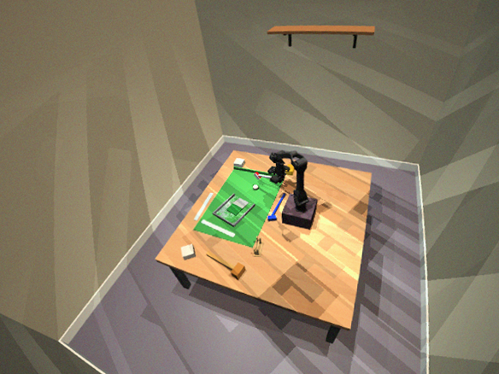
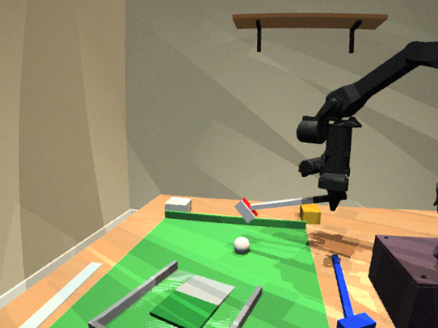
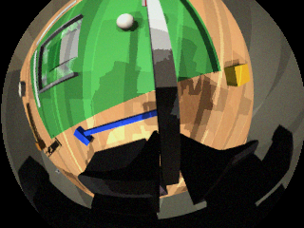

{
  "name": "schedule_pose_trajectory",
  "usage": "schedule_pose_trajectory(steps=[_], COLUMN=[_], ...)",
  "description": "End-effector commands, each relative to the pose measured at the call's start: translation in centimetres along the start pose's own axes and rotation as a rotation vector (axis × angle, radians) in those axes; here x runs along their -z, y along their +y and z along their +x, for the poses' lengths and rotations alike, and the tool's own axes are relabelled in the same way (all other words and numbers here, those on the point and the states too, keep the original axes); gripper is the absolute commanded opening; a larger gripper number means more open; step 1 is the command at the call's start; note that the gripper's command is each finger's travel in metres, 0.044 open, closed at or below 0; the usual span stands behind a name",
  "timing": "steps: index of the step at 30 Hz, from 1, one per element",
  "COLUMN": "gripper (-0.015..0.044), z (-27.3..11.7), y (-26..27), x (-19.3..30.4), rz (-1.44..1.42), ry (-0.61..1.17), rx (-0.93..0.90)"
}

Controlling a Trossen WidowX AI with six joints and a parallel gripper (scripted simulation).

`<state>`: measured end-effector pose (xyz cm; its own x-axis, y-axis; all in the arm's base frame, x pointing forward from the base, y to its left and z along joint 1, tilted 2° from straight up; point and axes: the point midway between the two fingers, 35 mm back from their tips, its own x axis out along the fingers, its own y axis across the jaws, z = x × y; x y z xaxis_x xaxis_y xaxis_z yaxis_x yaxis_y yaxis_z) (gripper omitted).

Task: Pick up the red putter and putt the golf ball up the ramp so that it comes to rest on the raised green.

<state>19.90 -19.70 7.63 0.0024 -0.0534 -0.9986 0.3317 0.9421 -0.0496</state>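
Note:
My gripper [image 1: 277, 179] [image 2: 333, 204] [image 3: 162, 133] is shut on the dark grip of the red putter [image 2: 277, 203] [image 3: 161, 33]. The putter is held in the air, its shaft slanting down to a red and white head above the back of the green mat [image 1: 264, 195] [image 2: 291, 282] [image 3: 109, 71]. The white golf ball [image 1: 255, 186] [image 2: 241, 245] [image 3: 125, 22] lies on the mat, in front of the head and apart from it in the exterior view. The grey ramp [image 1: 242, 201] [image 2: 210, 288] leads to the dark green raised green [image 1: 233, 209] [image 2: 186, 309], bordered by grey rails.
A blue mallet-shaped club [image 1: 272, 217] [image 2: 355, 326] [image 3: 119, 124] lies between mat and robot base. A yellow block [image 1: 290, 169] [image 2: 310, 213] [image 3: 237, 75] and a white block [image 1: 239, 161] [image 2: 178, 204] are behind. A low green wall [image 2: 219, 219] edges the mat's back. A wooden mallet [image 1: 238, 270] lies in front.

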Motion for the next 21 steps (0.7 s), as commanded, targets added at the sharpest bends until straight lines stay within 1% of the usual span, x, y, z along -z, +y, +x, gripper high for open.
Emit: schedule_pose_trajectory(steps=[1,7,21], gripper=[0.0000,0.0000,0.0000], z=[0.9,3.6,5.3], y=[-0.2,-0.1,-0.1], x=[-0.1,0.0,-0.1], rz=[0.009,0.009,0.009], ry=[-0.004,-0.004,-0.004], rx=[0.003,0.003,0.003])
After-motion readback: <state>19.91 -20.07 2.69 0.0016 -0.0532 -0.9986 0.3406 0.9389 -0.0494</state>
